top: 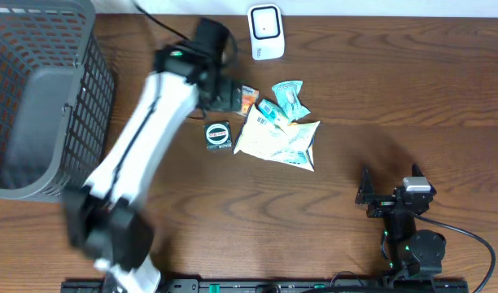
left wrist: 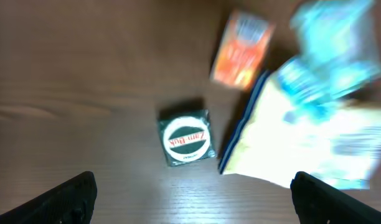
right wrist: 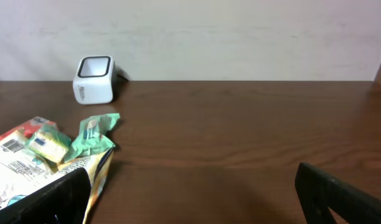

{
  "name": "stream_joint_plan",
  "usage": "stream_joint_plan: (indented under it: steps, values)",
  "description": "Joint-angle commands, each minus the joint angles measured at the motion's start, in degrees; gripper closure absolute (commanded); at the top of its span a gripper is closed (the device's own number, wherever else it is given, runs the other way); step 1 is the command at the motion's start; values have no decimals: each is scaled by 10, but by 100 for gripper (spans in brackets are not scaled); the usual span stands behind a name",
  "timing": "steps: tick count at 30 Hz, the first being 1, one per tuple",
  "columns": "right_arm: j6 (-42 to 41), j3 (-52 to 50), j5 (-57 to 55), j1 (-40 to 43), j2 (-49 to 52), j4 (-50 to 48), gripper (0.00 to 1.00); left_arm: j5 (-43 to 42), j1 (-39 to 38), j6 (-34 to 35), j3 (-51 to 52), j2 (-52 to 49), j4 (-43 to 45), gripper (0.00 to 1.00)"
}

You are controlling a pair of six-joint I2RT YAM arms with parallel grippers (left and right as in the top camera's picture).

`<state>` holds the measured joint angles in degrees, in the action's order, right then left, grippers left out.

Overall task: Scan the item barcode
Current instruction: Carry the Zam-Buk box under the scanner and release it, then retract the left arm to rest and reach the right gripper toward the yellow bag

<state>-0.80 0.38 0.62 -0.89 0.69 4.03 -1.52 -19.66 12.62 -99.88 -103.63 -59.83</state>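
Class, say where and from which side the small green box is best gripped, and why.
Probably from straight above, gripping the box by the two edges not facing the bag: it lies flat, label up, and the bag crowds one side.

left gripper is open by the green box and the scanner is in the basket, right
No: the scanner stands on the table, outside the basket, as the overhead view shows. The left gripper is open by the green box.

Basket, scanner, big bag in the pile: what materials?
Basket: likely rigid grey plastic, matte, moulded open grid walls.
Scanner: white plastic shell, smooth, slightly glossy.
Big bag: thin printed film, probably plastic, creased and crinkled.
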Motion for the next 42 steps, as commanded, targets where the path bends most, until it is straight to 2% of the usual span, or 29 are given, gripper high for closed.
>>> stream_joint_plan:
  steps: [1,8,12,16,22,23,25,26,28,29,33,34,38,42]
  values:
    - [5,-1,-1,-3,-3,3,1,12,26,-3,-23,101,-21,2]
    - [5,-1,-1,-3,-3,3,1,12,52,0,-23,196,-129,2]
    - [5,-1,-1,-3,-3,3,1,22,99,106,-23,211,-195,2]
    - [5,-1,-1,-3,-3,3,1,22,161,109,-21,210,-215,2]
    - [5,-1,-10,-3,-3,-5,1,22,187,108,-17,210,-239,3]
    - [-11,-1,8,-3,-3,-14,1,22,187,108,-16,210,-238,2]
    - [-104,-1,99,-3,-3,-29,1,22,187,109,-16,210,-236,2]
    - [-207,-1,211,-3,-3,-30,1,22,187,109,-16,210,-236,2]
    - [-318,-1,364,-3,-3,-25,1,22,187,109,-16,210,-236,2]
    - [-357,-1,399,-3,-3,-32,1,21,187,111,-16,210,-236,2]
    - [-508,-1,384,-3,-3,-91,1,22,187,116,-16,210,-237,2]
    - [-535,-1,372,-3,-3,-154,1,22,187,116,-16,210,-237,2]
    - [-539,3,332,-3,-3,-331,1,22,187,116,-16,210,-237,2]
    - [-521,56,275,-3,6,-333,1,22,187,116,-16,210,-237,2]
